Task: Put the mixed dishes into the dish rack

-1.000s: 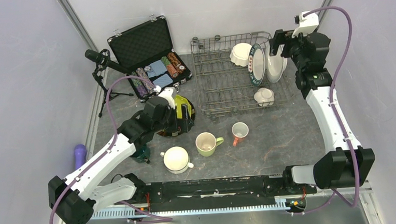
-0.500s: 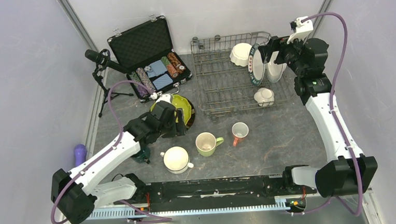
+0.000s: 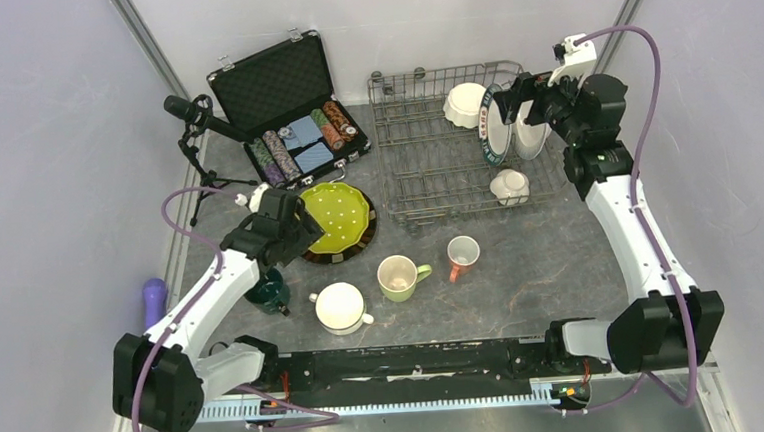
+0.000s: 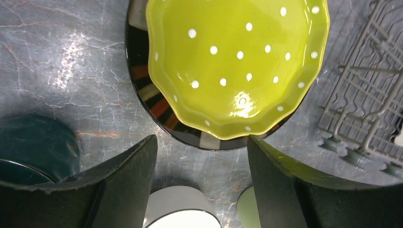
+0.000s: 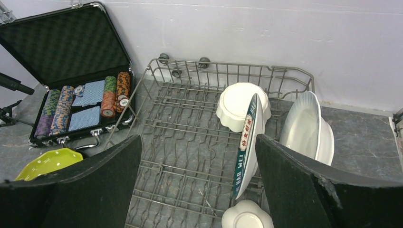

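Observation:
The lime-green dotted plate (image 3: 338,217) lies on a brown-rimmed plate (image 4: 152,95) left of the dish rack (image 3: 425,163). My left gripper (image 4: 202,142) hovers open just off the near-left edge of these plates, holding nothing. On the table near it stand a dark-teal mug (image 3: 267,291), a white two-handled bowl (image 3: 341,307), a light-green mug (image 3: 399,276) and a salmon-pink mug (image 3: 462,254). In the rack are a white bowl (image 5: 240,107), a teal-rimmed plate (image 5: 247,142), a white plate (image 5: 304,128) and a small white cup (image 3: 509,185). My right gripper (image 5: 198,140) hangs open and empty above the rack's right end.
An open black case (image 3: 291,111) with poker chips sits at the back left beside the rack. A small microphone tripod (image 3: 198,137) stands left of the case. A purple object (image 3: 154,298) lies at the table's left edge.
My left arm drew back to the left off the lime-green plate, which now shows whole, and its jaws narrowed somewhat. My right gripper shifted slightly left above the rack.

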